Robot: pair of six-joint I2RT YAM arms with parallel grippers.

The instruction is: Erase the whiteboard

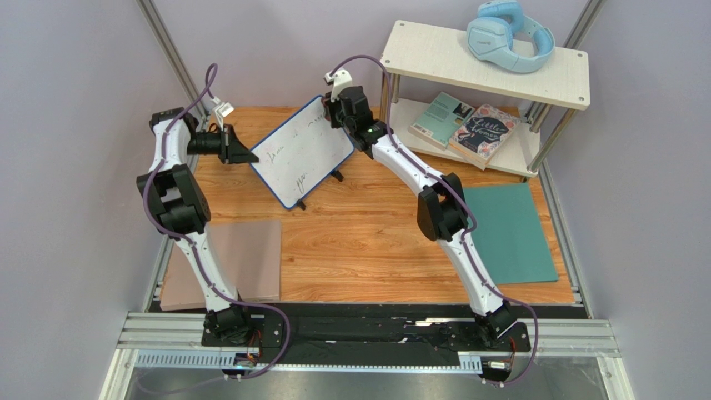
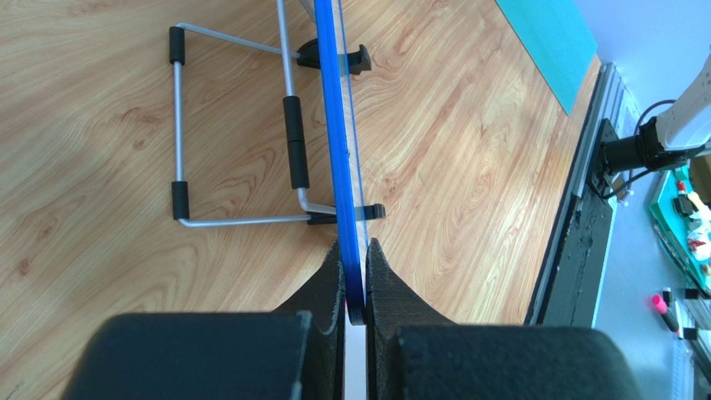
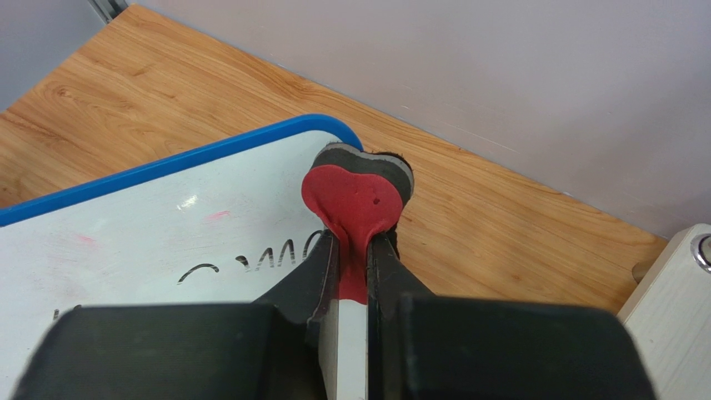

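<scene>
Clamping the whiteboard [image 1: 302,150] by its blue frame is the left hand [image 2: 355,250]; the right hand [image 3: 355,242] pinches a red eraser [image 3: 355,196] near unreadable handwriting [image 3: 250,262].

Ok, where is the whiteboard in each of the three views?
Top external: whiteboard upper centre, between the two arms.
Left wrist: whiteboard edge-on, a blue strip up the middle, left gripper pinching its edge.
Right wrist: whiteboard lower left, beside the red eraser.
Shared landmark: its blue frame.
</scene>
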